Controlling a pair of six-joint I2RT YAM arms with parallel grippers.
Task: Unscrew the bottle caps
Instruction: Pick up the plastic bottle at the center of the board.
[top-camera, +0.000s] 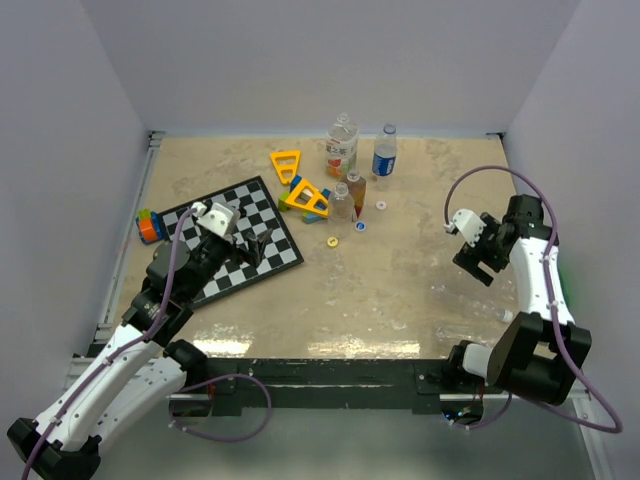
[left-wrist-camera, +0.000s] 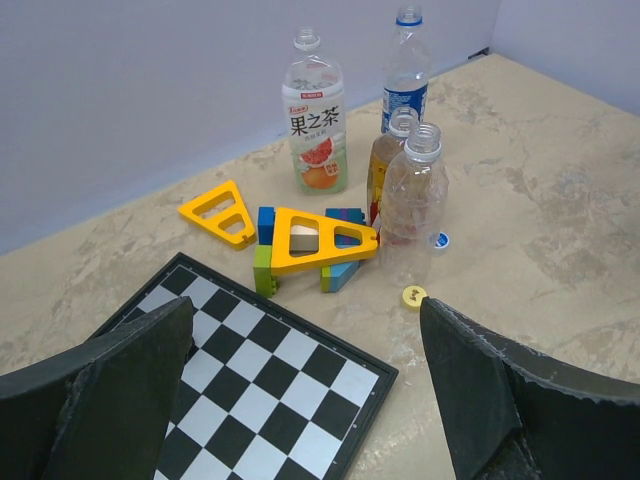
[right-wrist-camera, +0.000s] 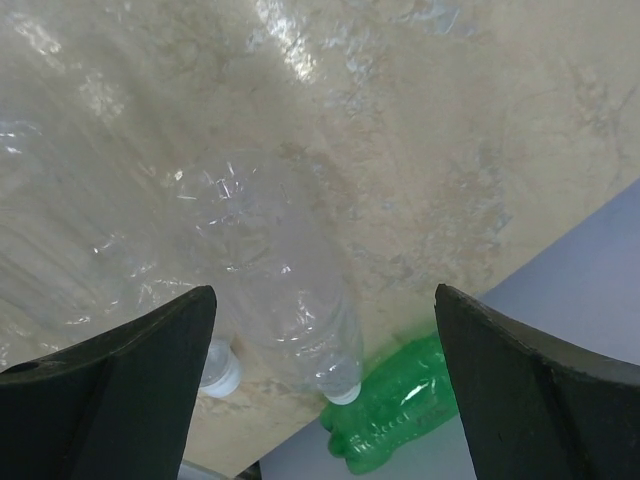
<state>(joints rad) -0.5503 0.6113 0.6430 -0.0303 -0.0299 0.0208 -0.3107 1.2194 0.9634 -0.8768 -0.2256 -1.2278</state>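
Observation:
Four bottles stand at the back centre: an orange-label bottle (top-camera: 341, 146) (left-wrist-camera: 318, 120), a blue-label bottle (top-camera: 385, 153) (left-wrist-camera: 405, 80), a small amber bottle (top-camera: 356, 188) (left-wrist-camera: 388, 165) and a clear bottle (top-camera: 342, 202) (left-wrist-camera: 412, 205). A yellow cap (top-camera: 332, 242) (left-wrist-camera: 413, 296), a blue cap (top-camera: 361, 226) (left-wrist-camera: 440, 240) and a white cap (top-camera: 380, 206) lie loose beside them. My left gripper (top-camera: 252, 245) (left-wrist-camera: 305, 305) is open and empty over the checkerboard. My right gripper (top-camera: 478, 262) (right-wrist-camera: 322, 295) is open above a lying clear bottle (right-wrist-camera: 275, 270) with a white cap (right-wrist-camera: 340, 393). A second white-capped clear bottle (right-wrist-camera: 60, 270) and a green bottle (right-wrist-camera: 400, 410) lie beside it.
A checkerboard (top-camera: 270, 215) (left-wrist-camera: 300, 370) lies at the left. Yellow triangular frames (top-camera: 286, 165) (left-wrist-camera: 222, 212) and coloured blocks (top-camera: 305, 198) (left-wrist-camera: 335, 270) sit between it and the bottles. A colourful cube (top-camera: 149, 226) is at the far left. Walls close in the table on three sides.

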